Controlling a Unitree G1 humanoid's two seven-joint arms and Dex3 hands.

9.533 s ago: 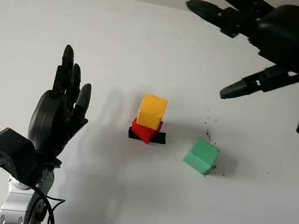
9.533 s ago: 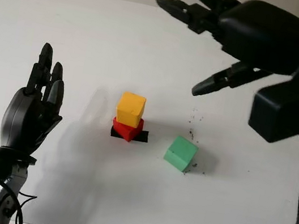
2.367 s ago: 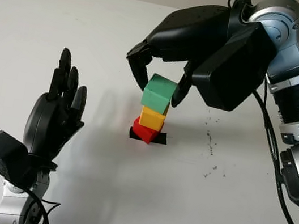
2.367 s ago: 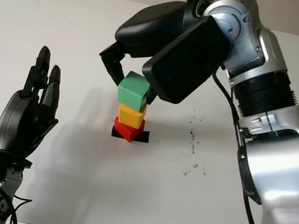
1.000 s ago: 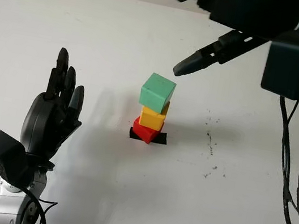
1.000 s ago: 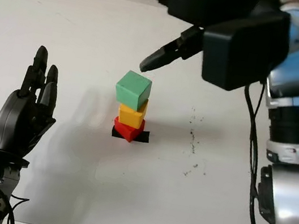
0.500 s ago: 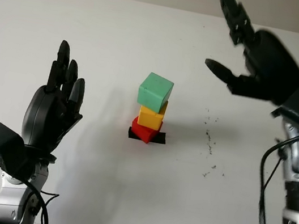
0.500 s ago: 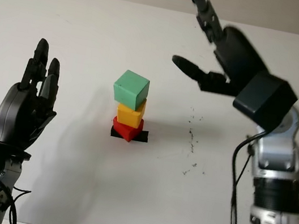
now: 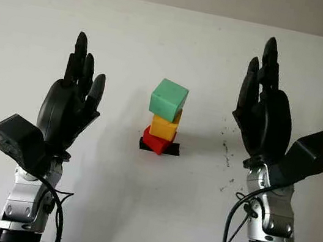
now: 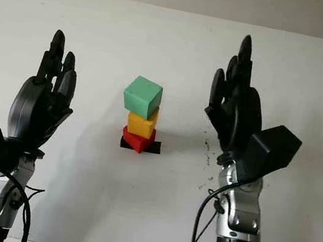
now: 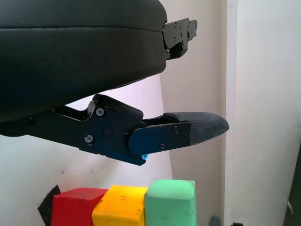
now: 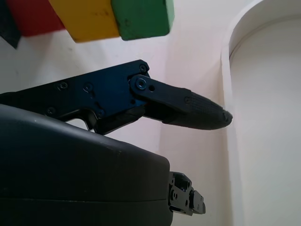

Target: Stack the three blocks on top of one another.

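The green block (image 9: pixel 169 100) sits atop a three-block tower near the middle of the white worktop (image 9: pixel 163 34), resting on the yellow block (image 9: pixel 164 127), which in turn rests on the red block (image 9: pixel 155 141). The green block is turned slightly askew from the yellow one below it. The red block stands on a small black patch (image 9: pixel 172 149) on the worktop. The left hand (image 9: pixel 71 106) is raised upright and open, holding nothing, well apart from the tower on its left. The right hand (image 9: pixel 263 116) is raised upright on the tower's right, likewise open and empty. Dark specks (image 9: pixel 228 151) dot the worktop between the tower and the right hand.
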